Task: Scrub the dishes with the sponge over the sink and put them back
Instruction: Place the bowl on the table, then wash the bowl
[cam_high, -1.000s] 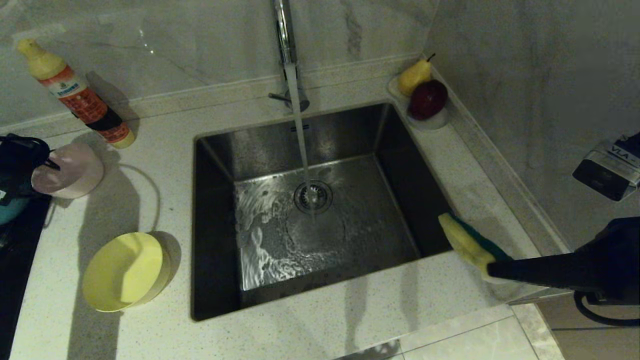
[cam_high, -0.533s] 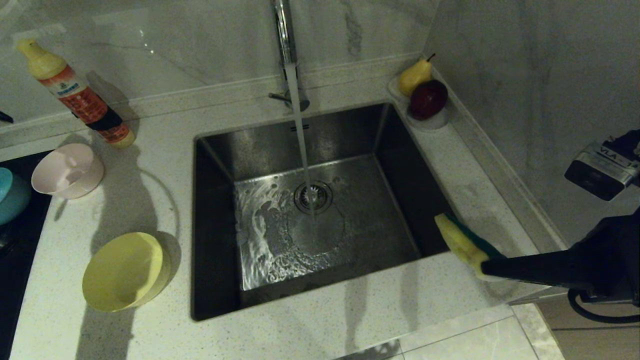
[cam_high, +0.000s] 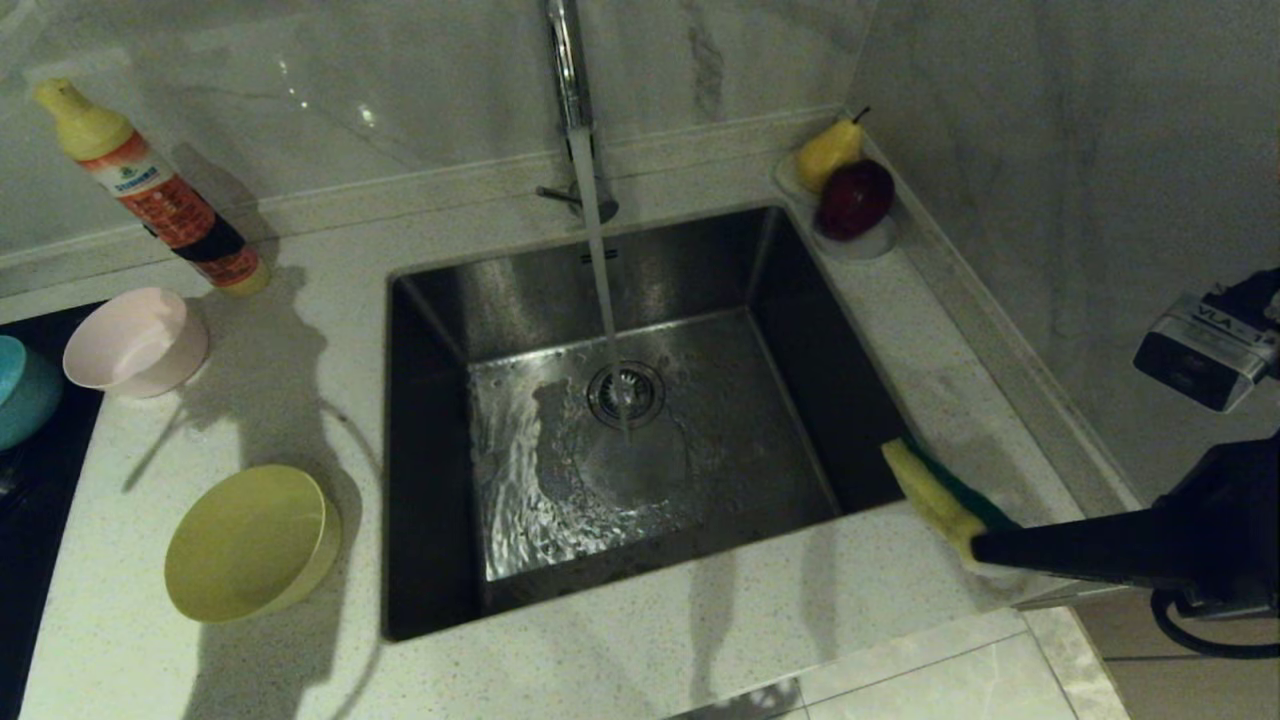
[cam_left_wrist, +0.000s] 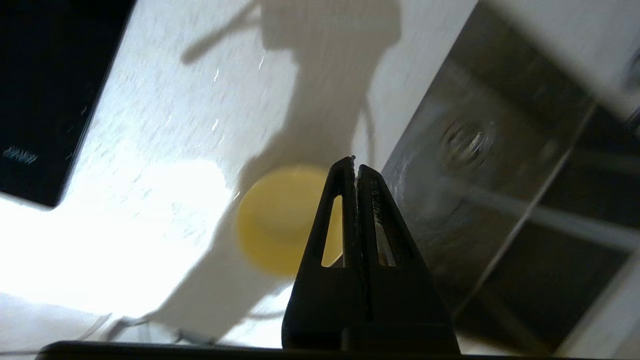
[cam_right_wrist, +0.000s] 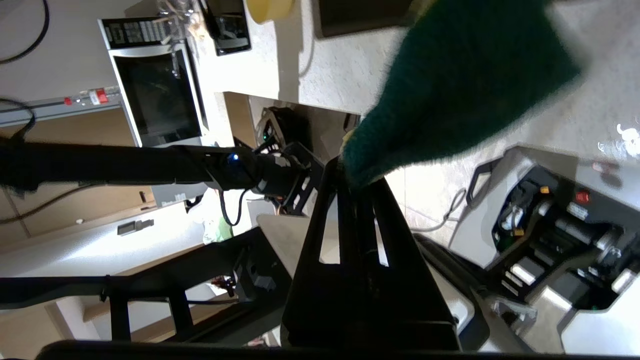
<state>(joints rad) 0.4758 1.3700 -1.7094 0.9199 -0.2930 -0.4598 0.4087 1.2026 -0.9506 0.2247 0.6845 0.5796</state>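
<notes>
Waiting between dishes, by my reading: the pink bowl (cam_high: 137, 341) at ten o'clock of the sink (cam_high: 640, 420), the yellow bowl (cam_high: 251, 541) at eight and the blue bowl (cam_high: 22, 391) at the far nine o'clock edge all sit out on the counter, none held. The left gripper (cam_left_wrist: 355, 167) hangs above the yellow bowl, jaws pressed together and empty. The right gripper (cam_high: 985, 545) pinches the sponge (cam_high: 935, 495) at four o'clock. Next, the left must spread and take a bowl's rim.

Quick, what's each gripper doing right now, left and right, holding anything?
Left gripper: shut, holding nothing, above the yellow bowl.
Right gripper: shut on the sponge, at the sink's right edge.
</notes>
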